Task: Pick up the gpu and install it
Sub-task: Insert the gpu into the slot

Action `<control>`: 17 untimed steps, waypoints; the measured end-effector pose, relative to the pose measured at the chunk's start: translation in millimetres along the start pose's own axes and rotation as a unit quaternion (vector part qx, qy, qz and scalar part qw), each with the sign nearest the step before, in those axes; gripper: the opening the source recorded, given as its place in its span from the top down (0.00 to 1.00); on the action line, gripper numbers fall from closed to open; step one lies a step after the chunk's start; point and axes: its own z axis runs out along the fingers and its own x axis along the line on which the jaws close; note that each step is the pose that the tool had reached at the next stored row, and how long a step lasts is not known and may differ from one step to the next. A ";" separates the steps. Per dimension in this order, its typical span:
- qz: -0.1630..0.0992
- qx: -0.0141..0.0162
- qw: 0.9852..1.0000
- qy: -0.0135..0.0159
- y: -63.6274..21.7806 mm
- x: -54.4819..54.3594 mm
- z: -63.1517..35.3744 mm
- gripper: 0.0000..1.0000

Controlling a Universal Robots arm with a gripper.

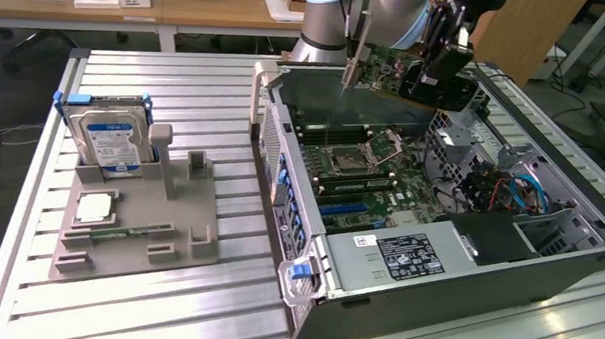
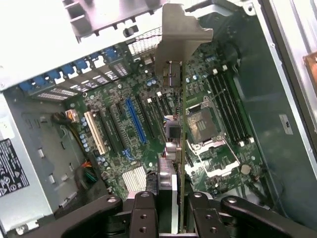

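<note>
Black gripper (image 2: 171, 208) clamps the thin green-black gpu card (image 2: 181, 109) w/ grey metal end. Card hangs edge-down, long side turned at an angle to the long blue slot (image 2: 135, 119) below, just off to one side.

The gpu (image 1: 397, 70) was green with a grey metal end. Inside the dark grey computer case (image 1: 454, 299), the motherboard (image 2: 148, 148) was green, with one bright blue slot (image 2: 134, 119).
</note>
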 end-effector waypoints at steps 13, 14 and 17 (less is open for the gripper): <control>-0.092 0.000 0.996 0.004 0.0 0.0 0.1 0.72; -0.098 0.000 0.995 0.004 0.0 0.0 0.1 0.72; -0.117 -0.001 0.993 0.005 0.0 0.0 0.1 0.72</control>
